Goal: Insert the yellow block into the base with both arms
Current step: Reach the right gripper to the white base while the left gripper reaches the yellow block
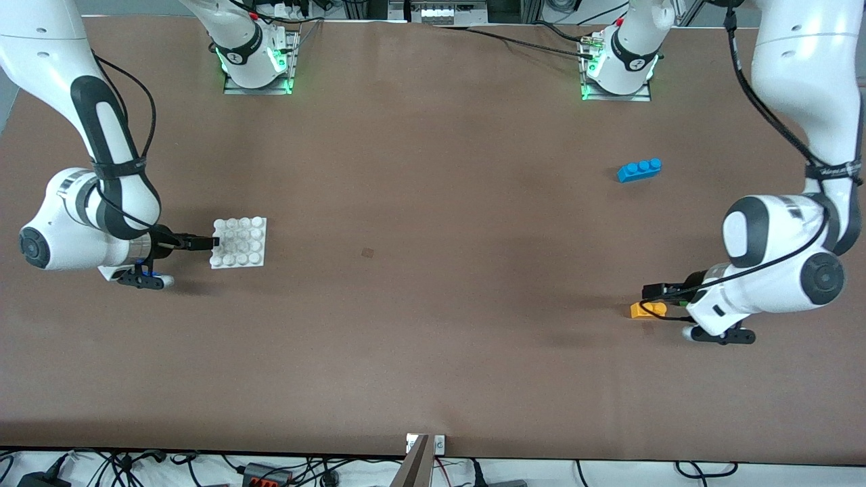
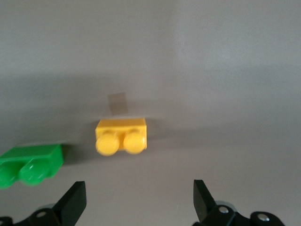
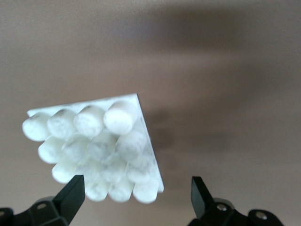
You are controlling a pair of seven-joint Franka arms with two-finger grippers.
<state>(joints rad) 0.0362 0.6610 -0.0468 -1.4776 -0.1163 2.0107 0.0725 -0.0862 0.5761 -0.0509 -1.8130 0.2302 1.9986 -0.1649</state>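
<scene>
- your table [image 1: 433, 284] was one wide brown sheet, matte and even in colour, with a small darker square mark [image 1: 367, 253] near its middle.
- along the table's edge farthest from the front camera, both arm bases sat on metal plates lit with green lights, the right arm's base [image 1: 252, 57] at one end and the left arm's base [image 1: 619, 64] at the other, with cables and equipment just past that edge.
- below the edge nearest the front camera you had a strip of pale floor with loose cables [image 1: 135, 467] and a small bracket [image 1: 425, 443] fixed at the middle of the edge.
- your base [image 1: 239, 243] lay flat on the table toward the right arm's end, studs up.
- your right gripper [image 1: 210, 242] sat low at the base's edge, its fingers [image 3: 70, 195] spread wide and closed on nothing; in the right wrist view one corner of the base reached in between them.
- your yellow block [image 1: 641, 310] rested on the table toward the left arm's end, nearer the front camera than the blue brick [image 1: 639, 169].
- your left gripper [image 1: 655, 292] hung well above the table near the yellow block, fingers [image 2: 75, 200] wide apart and holding nothing.
- in the left wrist view a green brick [image 2: 30, 164] lay just beside the yellow block, apart from it.
</scene>
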